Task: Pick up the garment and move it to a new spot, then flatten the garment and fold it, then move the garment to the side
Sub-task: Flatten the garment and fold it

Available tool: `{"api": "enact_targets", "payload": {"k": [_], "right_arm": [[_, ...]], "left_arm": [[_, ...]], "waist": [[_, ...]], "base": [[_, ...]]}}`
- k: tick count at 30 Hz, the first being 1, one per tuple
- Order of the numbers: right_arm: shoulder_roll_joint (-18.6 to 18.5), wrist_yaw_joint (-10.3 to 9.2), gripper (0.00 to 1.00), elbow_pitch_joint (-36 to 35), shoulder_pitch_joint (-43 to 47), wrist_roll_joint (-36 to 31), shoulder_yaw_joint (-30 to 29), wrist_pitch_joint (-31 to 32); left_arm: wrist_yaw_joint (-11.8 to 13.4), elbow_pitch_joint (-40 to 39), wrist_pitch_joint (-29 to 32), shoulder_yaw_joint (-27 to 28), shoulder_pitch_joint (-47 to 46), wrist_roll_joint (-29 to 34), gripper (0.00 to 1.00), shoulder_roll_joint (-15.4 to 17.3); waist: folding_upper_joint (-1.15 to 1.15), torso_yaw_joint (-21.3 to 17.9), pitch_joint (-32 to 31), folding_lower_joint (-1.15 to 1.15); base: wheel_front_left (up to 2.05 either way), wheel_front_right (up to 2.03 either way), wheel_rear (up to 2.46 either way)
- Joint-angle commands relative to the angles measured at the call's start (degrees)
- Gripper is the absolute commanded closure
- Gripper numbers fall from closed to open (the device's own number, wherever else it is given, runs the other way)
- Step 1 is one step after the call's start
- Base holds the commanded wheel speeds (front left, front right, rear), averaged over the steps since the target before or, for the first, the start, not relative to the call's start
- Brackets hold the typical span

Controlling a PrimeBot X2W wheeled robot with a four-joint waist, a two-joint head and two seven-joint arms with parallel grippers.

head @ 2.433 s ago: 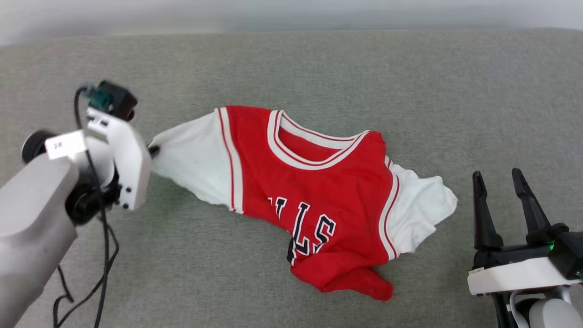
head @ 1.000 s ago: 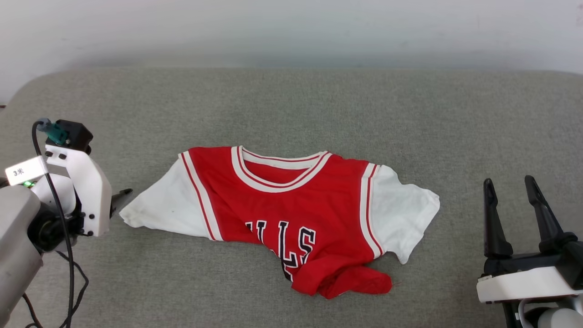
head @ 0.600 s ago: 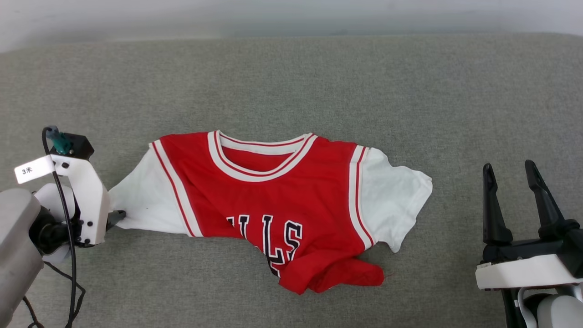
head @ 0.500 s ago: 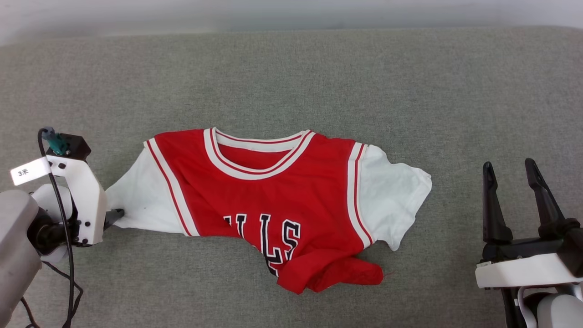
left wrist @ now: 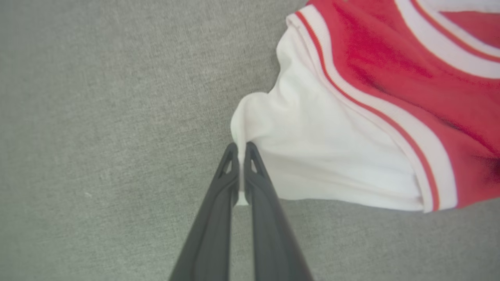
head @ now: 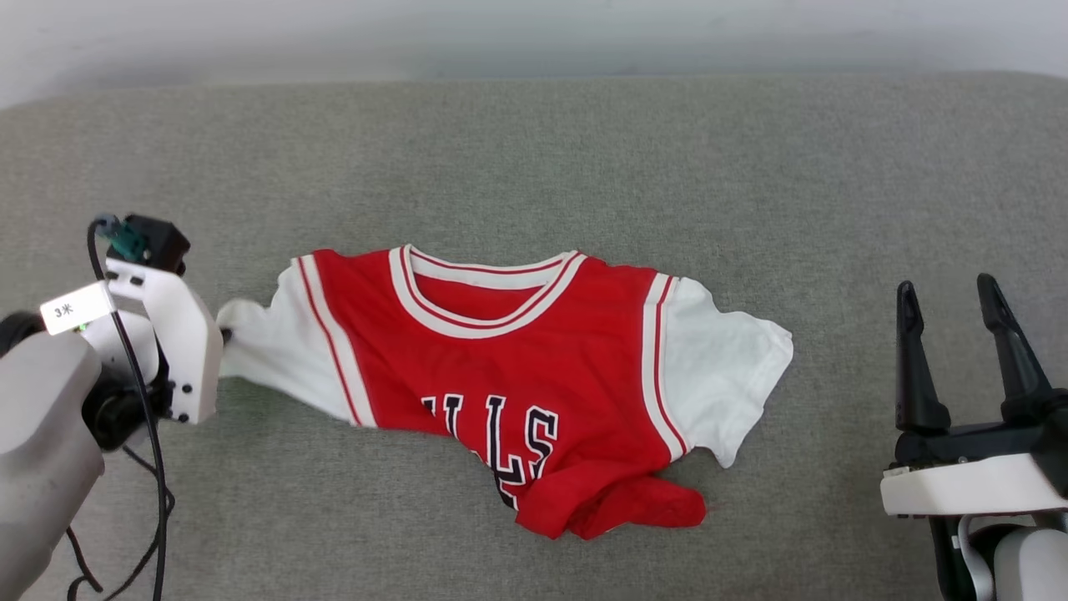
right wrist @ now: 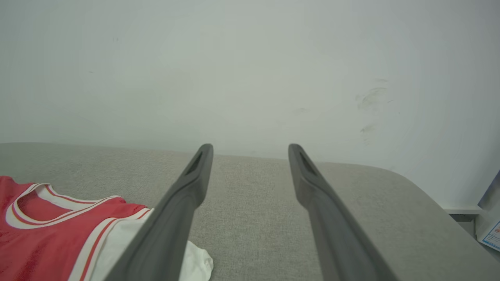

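Gripping the tip of a white sleeve (left wrist: 312, 156), the left hand (left wrist: 239, 147) has its two dark fingers pressed together on a thin fold of cloth. The wrist view shows white fabric pinched between them. The sleeve is drawn out from the fingertips, and its edge curls over just beyond them. Judgement: this is a corner grasp for pulling the garment (head: 534, 367) outward and flat, consistent with the flattening step.

The garment lies directly ahead of the left hand's fingertips, chest up, and extends from there toward the right hand (head: 947, 285). Its collar (head: 488, 292) is on the far side and the black lettering (head: 501, 426) on the near side. The lower hem (head: 617, 509) is bunched and turned over itself, hiding part of the lettering. The opposite sleeve (head: 734, 376) lies loose. It is the part of the garment nearest the right hand, but well apart from it.

The right hand stands off with its fingers spread wide, holding nothing. Judgement: it is free to take the loose sleeve or the crumpled hem, and the hem needs opening out before any fold.

Surface: a bench (head: 534, 167) covered in grey woven fabric, with rounded corners. Judgement: the cover may drag on the cloth as it is pulled. Beyond the right hand's fingertips stands a plain pale wall (right wrist: 250, 70) with faint scuff marks. A black cable (head: 154, 467) hangs beside the left wrist.
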Motion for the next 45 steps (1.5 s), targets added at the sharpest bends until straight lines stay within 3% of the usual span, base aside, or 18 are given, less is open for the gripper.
{"api": "enact_targets", "payload": {"k": [1,5,8,15,19,25,30,37,45], "right_arm": [[0.1,-0.04,0.0,-0.5,-0.8,-0.4,-0.3,-0.1],[-0.1,-0.04,0.0,-1.6,-2.0,-1.9,-0.6,-0.1],[-2.2,-0.04,0.0,-1.8,-3.3,-3.1,0.1,-0.1],[-11.5,-0.04,0.0,4.7,-8.8,-2.0,7.5,1.6],[-18.8,-0.05,0.0,7.2,-12.9,2.8,16.6,12.5],[-30.5,-0.06,0.0,6.8,-19.6,15.7,31.8,32.8],[-37.3,-0.06,0.0,5.9,-25.0,26.1,40.9,46.3],[-39.7,-0.06,0.0,8.2,-31.2,32.3,48.0,54.6],[-37.8,-0.06,0.0,16.2,-35.8,34.6,54.4,53.7]], "left_arm": [[0.0,-0.4,-2.0,0.4,-1.1,1.0,1.0,0.2],[0.0,-2.3,-7.5,0.6,-2.4,3.5,1.0,0.2],[0.6,-4.4,-10.1,0.7,-2.8,4.8,1.0,0.2],[2.9,-11.3,-11.7,0.0,-1.6,6.8,1.0,1.2],[4.2,-14.7,-11.3,-0.1,-1.0,6.8,1.0,2.1],[6.0,-18.3,-11.1,0.0,-0.4,7.1,1.0,2.6],[6.8,-20.2,-11.5,0.2,-1.3,7.6,1.0,2.6],[7.4,-21.9,-12.2,0.3,-2.9,8.6,1.0,1.9],[7.9,-23.0,-13.0,0.3,-4.9,9.9,1.0,1.0]], "waist": [[0.0,0.8,-1.2,0.0],[0.0,1.6,-3.1,0.0],[0.0,2.1,-4.3,0.0],[0.0,2.8,-5.9,0.0],[0.0,3.0,-5.9,0.0],[0.0,3.4,-4.8,0.0],[0.0,4.1,-3.2,0.0],[0.0,5.8,-0.1,0.0],[0.0,7.8,4.0,0.0]], "base": [[0.0,0.0,0.0],[0.0,0.0,0.0],[0.0,0.0,0.0],[0.0,0.0,0.0],[0.0,0.0,0.0],[0.0,0.0,0.0],[0.0,0.0,0.0],[0.0,0.0,0.0],[0.0,0.0,0.0]]}}
